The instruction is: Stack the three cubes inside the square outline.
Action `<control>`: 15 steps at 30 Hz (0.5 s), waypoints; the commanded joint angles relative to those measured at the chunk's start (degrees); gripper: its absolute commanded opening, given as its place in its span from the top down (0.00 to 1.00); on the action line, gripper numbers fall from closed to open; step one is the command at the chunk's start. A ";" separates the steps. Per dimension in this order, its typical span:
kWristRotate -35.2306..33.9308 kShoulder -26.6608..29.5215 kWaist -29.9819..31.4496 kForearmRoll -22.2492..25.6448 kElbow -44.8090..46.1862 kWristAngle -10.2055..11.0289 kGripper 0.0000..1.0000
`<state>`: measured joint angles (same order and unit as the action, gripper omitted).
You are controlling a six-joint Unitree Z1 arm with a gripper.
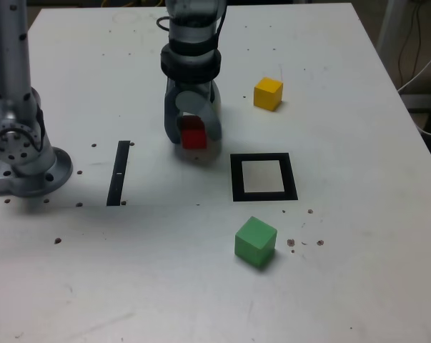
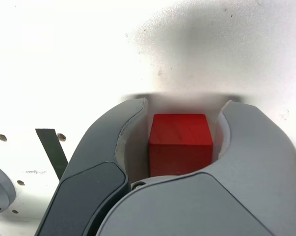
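Gripper (image 1: 194,136) jaws nearly closed w/ red cube (image 2: 179,142) between; contact unclear.

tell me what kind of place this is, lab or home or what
Most likely a robotics lab or test bench. A robot arm's base is bolted to a plain white table, coloured practice cubes sit around a taped black square outline, and cables trail off the table's far edge.

White table (image 1: 358,286) — narrow black strip (image 1: 119,173), small dark holes.
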<state>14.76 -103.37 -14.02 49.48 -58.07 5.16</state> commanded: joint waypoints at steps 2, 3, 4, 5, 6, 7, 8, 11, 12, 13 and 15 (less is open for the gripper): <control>-0.08 0.56 0.08 0.03 -0.01 -0.21 0.75; -0.08 0.66 0.19 -0.05 -0.08 -0.24 0.77; -0.08 0.82 0.37 -0.18 -0.18 -0.29 0.78; -0.08 1.05 0.65 -0.32 -0.33 -0.37 0.80; -0.08 1.36 1.04 -0.45 -0.55 -0.47 0.81; -0.08 1.74 1.58 -0.55 -0.86 -0.56 0.82; -0.08 2.18 2.23 -0.51 -1.32 -0.65 0.82; -0.36 3.73 4.76 0.66 -3.46 -1.25 0.82; -0.67 4.10 5.59 1.28 -4.25 -1.45 0.82; -1.11 4.38 6.41 1.95 -5.03 -1.68 0.82; -2.45 4.65 8.03 3.04 -6.34 -2.12 0.82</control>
<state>13.32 -98.95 -6.93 51.81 -63.69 3.31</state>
